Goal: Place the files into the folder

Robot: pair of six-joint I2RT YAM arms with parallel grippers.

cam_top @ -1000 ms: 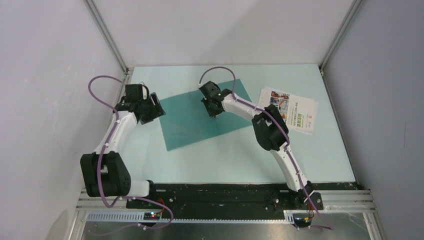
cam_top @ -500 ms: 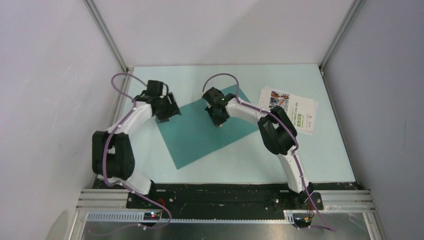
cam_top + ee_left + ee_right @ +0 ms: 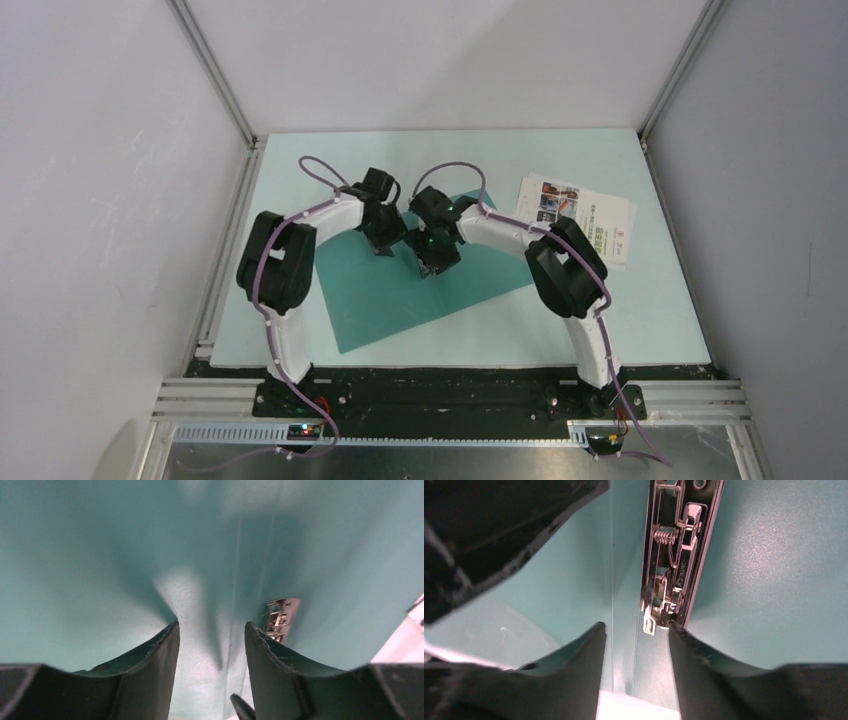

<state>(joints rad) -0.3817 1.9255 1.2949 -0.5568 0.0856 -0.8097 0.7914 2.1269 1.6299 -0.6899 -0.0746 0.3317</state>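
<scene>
The teal folder (image 3: 400, 295) lies open and flat on the table, its spine crease running under both grippers. Its metal clip (image 3: 674, 565) sits along the spine and also shows in the left wrist view as the clip (image 3: 282, 617). My left gripper (image 3: 385, 245) (image 3: 211, 627) hovers open just over the spine with nothing between its fingers. My right gripper (image 3: 430, 268) (image 3: 635, 626) is open too, close beside the left one, its right fingertip (image 3: 674, 630) at the clip's near end. The files (image 3: 580, 220) lie stacked on the table to the right, the colourful brochure page on top.
The pale table (image 3: 650, 310) is walled in by a grey wall on the left (image 3: 100, 200) and one on the right (image 3: 770, 200). The two wrists almost touch over the folder; the left gripper's black body (image 3: 499, 525) fills the right wrist view's upper left.
My left arm swung right from the folder's left edge to its middle, jaws narrowing a little. The folder turned slightly. My right gripper shifted a little toward me and opened.
</scene>
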